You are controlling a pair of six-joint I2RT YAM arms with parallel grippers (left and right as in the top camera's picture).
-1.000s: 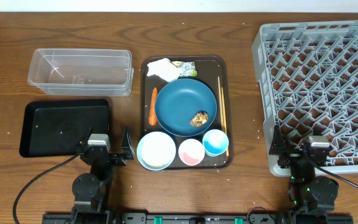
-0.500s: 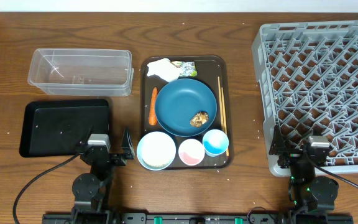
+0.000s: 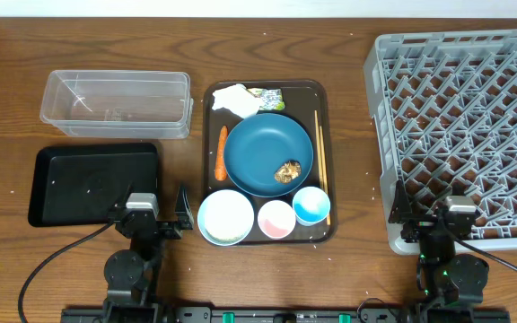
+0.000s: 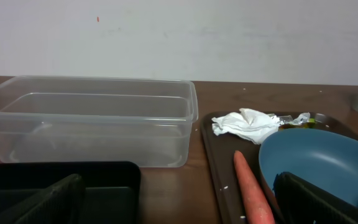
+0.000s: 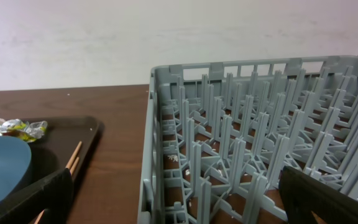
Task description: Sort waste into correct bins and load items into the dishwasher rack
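Dark wooden table [image 3: 357, 135] runs under everything, with a pale wall behind it in both wrist views. On the right side sits the grey dishwasher rack [image 3: 460, 117], its lattice of pegs holding nothing. At the centre lies the brown serving tray [image 3: 211, 117], still carrying all the dishes and waste. The clear plastic tub [image 3: 115, 97] stands to the left of it at the far side, and the black tray [image 3: 88, 184] lies just in front of the tub; neither holds anything.

The left gripper [image 3: 151, 208] rests at the near edge between the black tray and the serving tray, its jaws spread wide apart around nothing. The right gripper [image 5: 179, 186] sits by the rack's near left corner, jaws likewise wide apart.

The dark-blue plate [image 3: 263, 148] fills the middle of the serving tray. Along the tray's near edge stand the white bowl [image 3: 226, 217], the pink cup [image 3: 276, 219] and the light-blue cup [image 3: 311, 205], side by side. The wooden chopsticks [image 3: 321, 161] lie along the plate's right side, the carrot [image 3: 221, 152] along its left. The crumpled white napkin [image 3: 236, 99] and the green-yellow wrapper [image 3: 267, 93] lie at the tray's far end, touching. The brown food lump [image 3: 288, 170] sits on the plate near its right rim
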